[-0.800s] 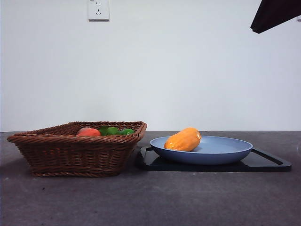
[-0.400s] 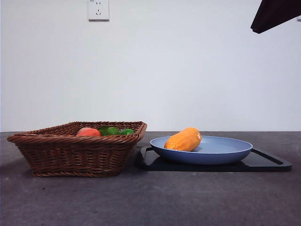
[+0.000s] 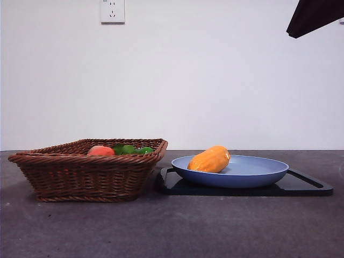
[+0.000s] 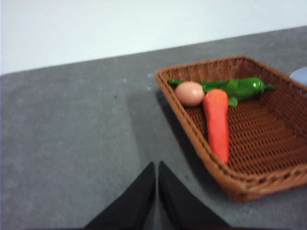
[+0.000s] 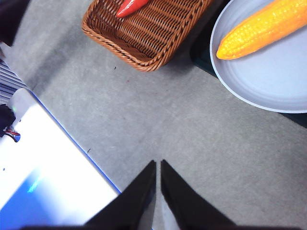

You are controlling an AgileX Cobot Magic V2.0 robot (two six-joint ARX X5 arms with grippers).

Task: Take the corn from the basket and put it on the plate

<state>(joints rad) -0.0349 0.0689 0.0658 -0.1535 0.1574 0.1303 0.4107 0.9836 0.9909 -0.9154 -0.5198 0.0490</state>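
Change: nothing is seen to have moved since the earlier frames; the corn's place on the plate is unchanged.
Corn (image 3: 210,159): laid on its side inside the blue plate (image 3: 258,174), toward the basket side.
Plate: carried on a black tray (image 3: 306,186) on the desk (image 3: 172,226).
Basket (image 3: 86,174): beside the tray; a peach (image 3: 100,151), a red pepper and green peppers (image 4: 235,87) are held in it.
Left gripper (image 4: 157,191): fingers pressed together, nothing held, above bare desk beside the basket.
Right gripper (image 5: 158,189): fingers closed, empty, raised well clear of the plate.
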